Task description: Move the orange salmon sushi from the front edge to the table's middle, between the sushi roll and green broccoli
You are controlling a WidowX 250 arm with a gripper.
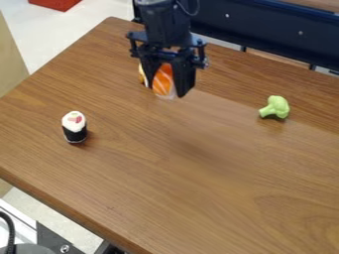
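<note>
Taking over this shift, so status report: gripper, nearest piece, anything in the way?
Gripper at orange-striped sushi, hold unconfirmed. White-topped roll and green broccoli off to opposite sides.

bright; soft shadows, pale sheen on tbl [165, 198]

a toy piece of salmon sushi [163, 80], bright orange with curved white stripes across its rounded face, is seen between the two sides of the black pincer [164, 91]. its long side runs roughly up and down in the view, and a pale whitish strip shows along its lower edge. it is over the far part of the brown wooden desk [198, 198], left of the middle. the pincer partly covers it, so its full outline is hard to tell.
</note>
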